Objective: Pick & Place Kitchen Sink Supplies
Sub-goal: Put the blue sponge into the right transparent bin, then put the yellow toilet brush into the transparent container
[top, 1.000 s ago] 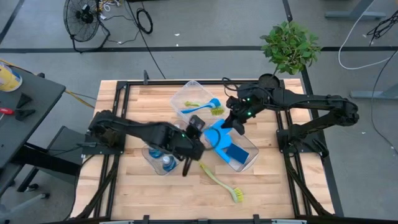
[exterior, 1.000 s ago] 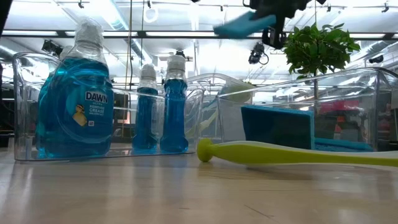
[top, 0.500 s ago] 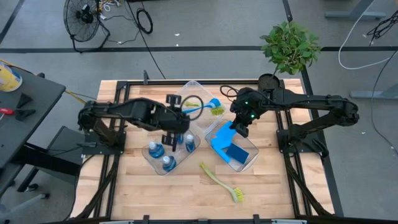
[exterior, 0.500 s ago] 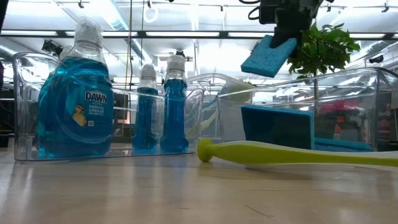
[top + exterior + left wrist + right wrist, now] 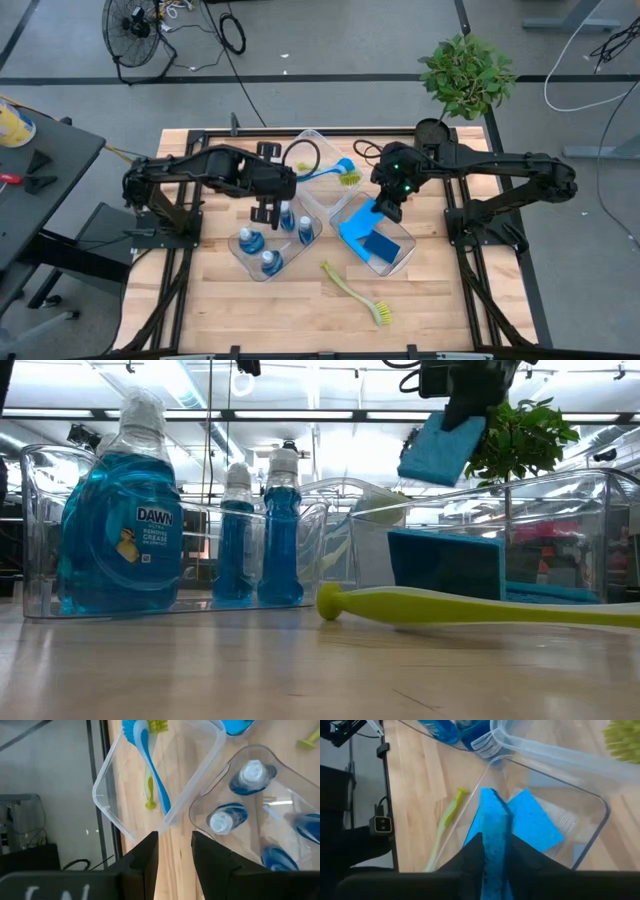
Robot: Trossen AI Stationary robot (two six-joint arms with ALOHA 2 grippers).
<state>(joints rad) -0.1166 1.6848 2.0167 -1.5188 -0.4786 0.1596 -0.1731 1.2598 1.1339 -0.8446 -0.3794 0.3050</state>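
We see the right gripper [image 5: 385, 208] hanging over the right-hand clear plastic bin [image 5: 402, 262] with a flat light-blue rectangular sponge [image 5: 441, 448] pinched edge-on between its two dark fingers [image 5: 470, 856]; in the low view the sponge hangs tilted in the air above the bin's rim, touching nothing below. Inside that bin lie another light-blue sponge [image 5: 353, 226] and a dark-blue rectangular sponge [image 5: 380, 246]. The left gripper [image 5: 262, 212] hovers over the table just beside the left-hand clear bin [image 5: 243, 262], and its fingers [image 5: 143, 855] stand a little apart with nothing between them. That bin holds four clear bottles of blue liquid [image 5: 249, 241], all upright. The far clear bin [image 5: 292, 152] contains a blue long-handled dish brush [image 5: 330, 174] and a second brush with a yellow-green handle [image 5: 149, 793]. A yellow-green long-handled dish brush [image 5: 355, 293] lies flat on the bare wooden table [image 5: 430, 300], nearer than the bins. A green potted plant [image 5: 465, 73] stands at the far right corner.
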